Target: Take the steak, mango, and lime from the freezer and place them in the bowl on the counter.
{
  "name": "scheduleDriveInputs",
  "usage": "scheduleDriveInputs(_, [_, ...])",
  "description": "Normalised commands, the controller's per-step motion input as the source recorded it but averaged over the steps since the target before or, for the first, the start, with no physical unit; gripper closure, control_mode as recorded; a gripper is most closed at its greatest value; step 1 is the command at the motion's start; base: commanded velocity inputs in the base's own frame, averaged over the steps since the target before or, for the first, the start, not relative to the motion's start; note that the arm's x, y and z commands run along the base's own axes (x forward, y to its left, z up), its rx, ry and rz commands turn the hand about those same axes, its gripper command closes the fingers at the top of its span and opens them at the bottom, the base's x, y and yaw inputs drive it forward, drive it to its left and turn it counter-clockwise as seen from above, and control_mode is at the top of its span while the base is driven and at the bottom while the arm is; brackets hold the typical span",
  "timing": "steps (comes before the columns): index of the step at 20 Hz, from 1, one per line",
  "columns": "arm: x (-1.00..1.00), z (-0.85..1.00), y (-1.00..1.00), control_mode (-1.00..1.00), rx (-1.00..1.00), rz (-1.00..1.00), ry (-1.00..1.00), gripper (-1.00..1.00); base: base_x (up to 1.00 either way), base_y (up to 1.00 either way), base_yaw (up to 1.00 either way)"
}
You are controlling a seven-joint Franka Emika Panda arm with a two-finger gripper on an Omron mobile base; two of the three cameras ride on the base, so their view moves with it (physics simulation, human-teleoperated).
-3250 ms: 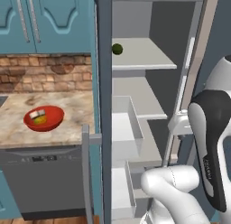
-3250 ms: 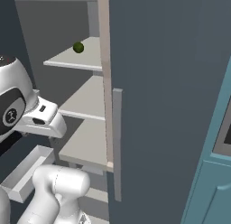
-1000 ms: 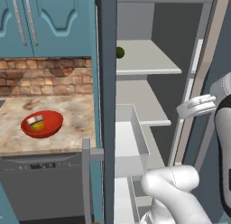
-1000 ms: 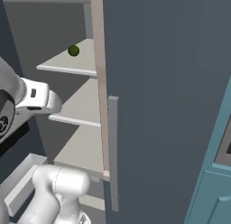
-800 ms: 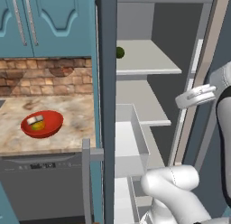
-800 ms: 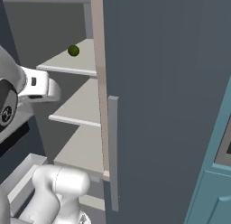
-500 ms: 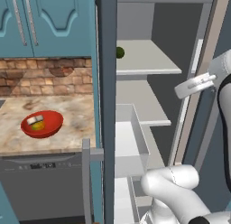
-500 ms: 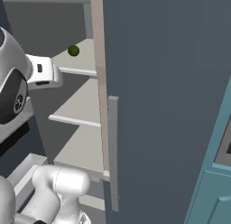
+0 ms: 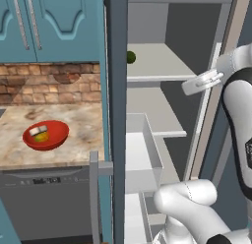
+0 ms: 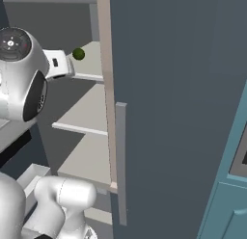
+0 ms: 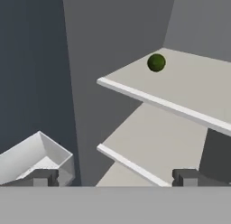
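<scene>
Approach phase toward the lime [image 11: 156,63]: the gripper [image 11: 113,177] is pointing into the open freezer [image 9: 162,66] with its two finger tips standing wide apart and nothing between them. Lime is sitting ahead of and above the gripper, well apart from it, on the upper light grey shelf [image 11: 189,90], set back from that shelf's front lip. For a clean pick, my judgement is that the hand is needing to rise to shelf level first and then travel forward over the lip, rather than cutting diagonally, since the shelf edge is lying between the finger tips and the fruit. Keeping the jaws fully spread until the ball is centred between them looks sensible; a round smooth fruit is likely to roll away across the bare shelf if one finger nudges it early. Closing low on its widest part should be holding it best. Lime itself is appearing as a small dark green sphere, matte and evenly coloured, with no stem or marking that I can make out. White pull-out drawer [image 11: 38,157] is projecting below and to the left of the gripper in the hand view. Red bowl [image 9: 47,135] is waiting on the counter [image 9: 74,144] far off to the gripper's left, already carrying a pale slab and a yellowish piece.
</scene>
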Motion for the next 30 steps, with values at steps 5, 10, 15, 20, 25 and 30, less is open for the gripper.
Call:
scheduleDriveInputs(5, [0.36,0.02,0.14,-1.0,0.0,0.0,0.0,-1.0,0.0,0.0,0.0])
scheduleDriveInputs(10, [0.44,0.01,0.04,-1.0,0.0,0.0,0.0,-1.0,0.0,0.0,0.0])
scheduleDriveInputs(15, [0.54,0.01,0.05,-1.0,0.0,0.0,0.0,-1.0,0.0,0.0,0.0])
scheduleDriveInputs(20, [0.65,0.0,0.0,-1.0,0.0,0.0,0.0,-1.0,0.0,0.0,0.0])
scheduleDriveInputs(25, [0.55,0.0,0.0,-1.0,0.0,0.0,0.0,-1.0,0.0,0.0,0.0])
scheduleDriveInputs(30, [0.5,0.0,0.01,-1.0,0.0,0.0,0.0,-1.0,0.0,0.0,0.0])
